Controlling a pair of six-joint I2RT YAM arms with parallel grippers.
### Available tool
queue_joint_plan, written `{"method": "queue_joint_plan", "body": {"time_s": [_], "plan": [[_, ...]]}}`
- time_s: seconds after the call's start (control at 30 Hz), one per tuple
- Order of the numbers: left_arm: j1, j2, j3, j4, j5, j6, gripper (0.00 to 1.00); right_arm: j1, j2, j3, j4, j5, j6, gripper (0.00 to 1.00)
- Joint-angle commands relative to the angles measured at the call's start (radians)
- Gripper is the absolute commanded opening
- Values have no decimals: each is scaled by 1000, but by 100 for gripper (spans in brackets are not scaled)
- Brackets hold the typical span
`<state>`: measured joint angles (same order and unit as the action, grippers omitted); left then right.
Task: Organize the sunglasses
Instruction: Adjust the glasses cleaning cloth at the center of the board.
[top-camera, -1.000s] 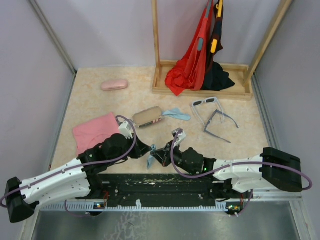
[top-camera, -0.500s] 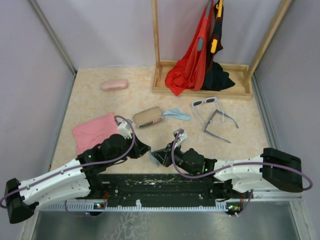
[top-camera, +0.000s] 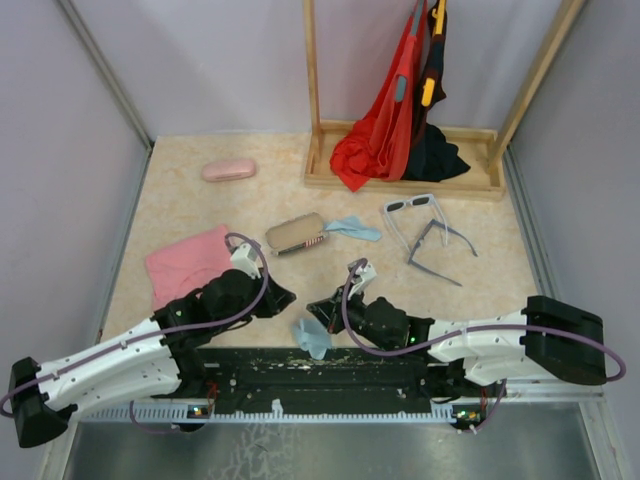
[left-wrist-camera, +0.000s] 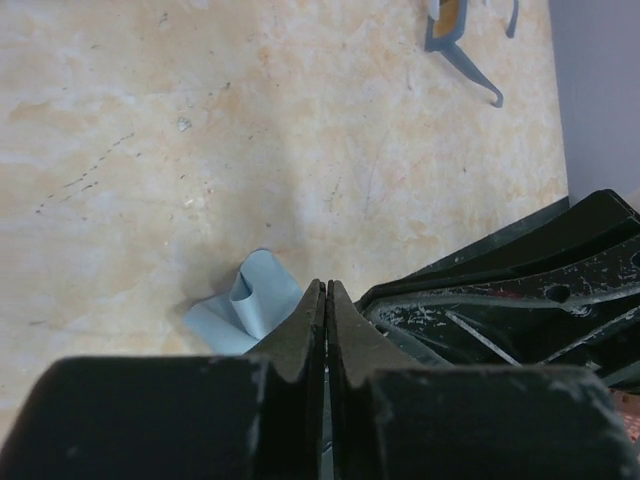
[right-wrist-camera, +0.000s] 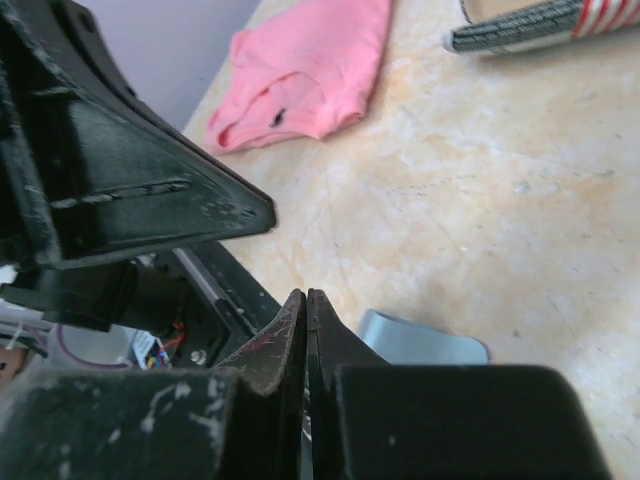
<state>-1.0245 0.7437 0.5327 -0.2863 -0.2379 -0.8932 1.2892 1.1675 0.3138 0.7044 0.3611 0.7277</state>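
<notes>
At the desk's (top-camera: 190, 205) near edge my left hand (left-wrist-camera: 325, 288) & right hand (right-wrist-camera: 306, 295) sit pinched together, empty, cloth (top-camera: 312, 338) loose btwn them, prob. set aside before I reach for the white pair (top-camera: 411, 204) & grey pair (top-camera: 437, 250).

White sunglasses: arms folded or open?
Open. In the top view both arms of the white sunglasses stick out from the frame.

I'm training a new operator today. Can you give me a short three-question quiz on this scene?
1. True or false: the white-framed sunglasses lie inside a case.
2. The left pincer is: A) open, B) shut, C) out of view.
3. How many glasses cases are in view?
Key: 1 false; 2 B; 3 two, the pink case and the flag-printed case.
</notes>
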Motion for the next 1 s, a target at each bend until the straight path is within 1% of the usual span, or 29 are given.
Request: {"method": "queue_joint_plan", "body": {"time_s": [0.0, 0.07, 0.1, 0.17, 0.23, 0.3, 0.4, 0.53, 0.57, 0.77, 0.9, 0.97], "plan": [[6, -19, -7, -81, -64, -28, 9, 7, -51, 29, -152, 98, 40, 1], [6, -6, -1, -107, -64, -27, 12, 7, -92, 55, -320, 157, 59, 6], [6, 4, -1, -118, -60, -25, 13, 3, -116, 68, -447, 187, 78, 10], [6, 27, -3, -137, -47, -17, 16, -25, -164, 86, -607, 195, 114, 15], [6, 52, 1, -154, -20, 0, 20, -66, -222, 81, -713, 153, 134, 19], [6, 77, 3, -163, 26, 7, 31, -105, -274, 59, -768, 100, 146, 22], [-1, 95, -15, -147, 87, 14, 44, -123, -350, 13, -799, 86, 175, 23], [-18, 96, -50, -113, 128, 2, 57, -125, -413, -34, -792, 83, 214, 25], [-25, 101, -58, -100, 137, -10, 59, -125, -418, -41, -789, 83, 218, 25], [-56, 181, -67, -25, 135, -25, 61, -124, -397, -40, -771, 70, 211, 25], [-59, 279, -40, -10, 122, -19, 60, -125, -367, -34, -750, 58, 204, 25], [-61, 316, -22, -16, 94, -11, 60, -125, -358, -35, -733, 51, 201, 25]]}}
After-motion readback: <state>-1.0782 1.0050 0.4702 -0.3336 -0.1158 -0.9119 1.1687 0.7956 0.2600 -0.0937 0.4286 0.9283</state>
